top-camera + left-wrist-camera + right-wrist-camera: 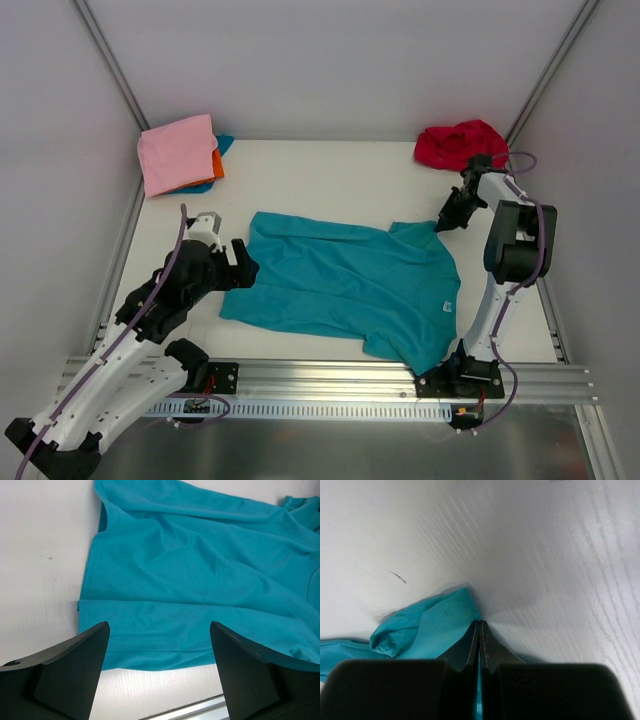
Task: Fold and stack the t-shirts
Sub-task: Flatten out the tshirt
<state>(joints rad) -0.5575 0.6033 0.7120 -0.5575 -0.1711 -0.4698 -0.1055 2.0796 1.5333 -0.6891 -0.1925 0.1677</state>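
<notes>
Right claw pressed together on a far-right corner of the teal t-shirt, apparently a sleeve. The wrist view shows a thin fold of teal cloth pinched between its fingers, with the tips down at the bench. Left claw spread wide and holding nothing, poised over the shirt's left edge, with cloth lying between and below its fingers.

The teal t-shirt lies opened out but creased across the middle of the bench, its white neck label toward the near right. A folded pink t-shirt rests on an orange t-shirt and a blue t-shirt in the far left corner. A red t-shirt lies crumpled in the far right corner.

Judged step: laying the teal shirt flat before its first fold. To do it well, the left claw should likely close on the edge only, taking both layers, before either arm pulls. The two grips should then draw apart gently, so that the creases leave without dragging the shirt. A lift kept low would probably keep the sleeve from curling under. Whether the right pinch holds one layer or two cannot be told.
</notes>
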